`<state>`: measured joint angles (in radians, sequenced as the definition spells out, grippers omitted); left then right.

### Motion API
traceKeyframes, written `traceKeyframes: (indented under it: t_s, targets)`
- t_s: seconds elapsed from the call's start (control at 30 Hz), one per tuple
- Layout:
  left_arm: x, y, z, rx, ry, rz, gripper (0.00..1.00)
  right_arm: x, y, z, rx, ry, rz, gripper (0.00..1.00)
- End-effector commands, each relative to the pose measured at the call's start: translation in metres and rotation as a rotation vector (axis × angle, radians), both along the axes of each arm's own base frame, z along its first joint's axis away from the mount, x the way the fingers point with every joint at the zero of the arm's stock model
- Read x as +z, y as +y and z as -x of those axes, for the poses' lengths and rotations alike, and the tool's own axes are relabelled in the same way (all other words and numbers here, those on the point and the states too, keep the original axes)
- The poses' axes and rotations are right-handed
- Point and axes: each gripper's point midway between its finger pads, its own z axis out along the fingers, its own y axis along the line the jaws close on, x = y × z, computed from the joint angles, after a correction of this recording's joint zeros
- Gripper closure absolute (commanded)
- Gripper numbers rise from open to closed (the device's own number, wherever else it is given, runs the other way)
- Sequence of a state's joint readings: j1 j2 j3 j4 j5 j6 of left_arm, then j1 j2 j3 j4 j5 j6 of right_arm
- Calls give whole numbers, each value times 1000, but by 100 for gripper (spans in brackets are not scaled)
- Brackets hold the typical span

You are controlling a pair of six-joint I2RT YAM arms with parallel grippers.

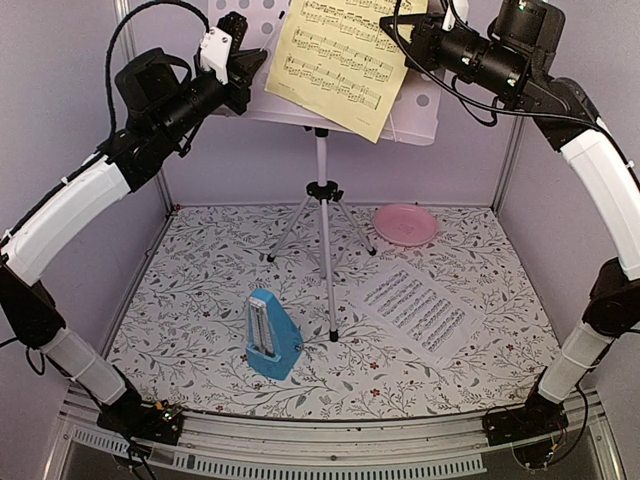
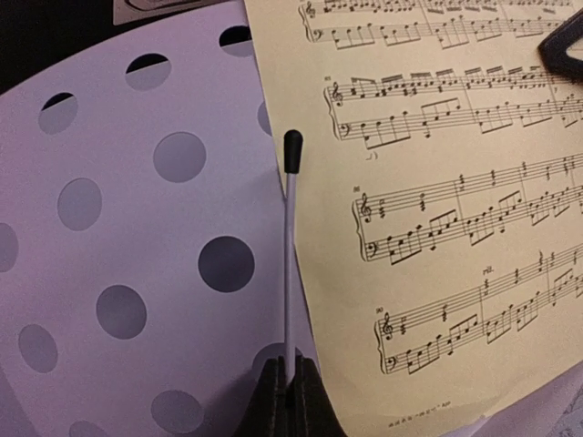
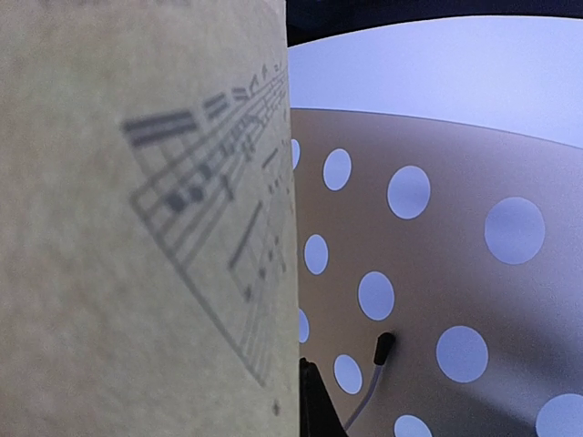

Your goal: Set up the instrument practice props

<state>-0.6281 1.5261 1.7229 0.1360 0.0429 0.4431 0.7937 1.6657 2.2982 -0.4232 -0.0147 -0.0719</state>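
We have the left gripper (image 2: pixel 288 378) pinching the page wire (image 2: pixel 290 255) of the music stand (image 2: pixel 137 273); the right gripper (image 1: pixel 402 38) (jaws tight) nips the yellow sheet (image 1: pixel 335 60).

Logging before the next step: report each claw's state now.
Left claw: closed on the thin page-holder wire.
Right claw: closed, pinching the yellow sheet.

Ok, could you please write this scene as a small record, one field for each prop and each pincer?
music stand: upright at the back of the table
yellow sheet: on the music stand, tilted
white sheet: flat on the table, right of the stand
metronome: upright, front left of the stand
pink plate: back right, bare
left pincer: shut on the stand's white rod
right pincer: shut on the yellow sheet's right edge
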Motion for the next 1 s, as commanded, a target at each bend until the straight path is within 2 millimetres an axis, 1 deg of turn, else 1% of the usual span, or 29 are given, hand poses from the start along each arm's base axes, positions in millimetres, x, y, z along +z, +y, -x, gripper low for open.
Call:
traceKeyframes:
  t_s: [0.0,0.23,0.53,0.8,0.97]
  targets:
    - [20,-2,8,-39,-51,35,100,16,7,3,27,-50,-40,100]
    - [16,-8,9,-51,-49,18,100,21,21,0,58,-83,-60,100]
    - [13,-12,9,-63,-49,0,100,16,48,-4,76,-153,-20,100]
    - [9,-17,10,-85,-46,-14,100,15,60,-7,68,-240,21,100]
    - [8,-20,11,-98,-46,-22,100,19,66,-11,55,-301,20,100]
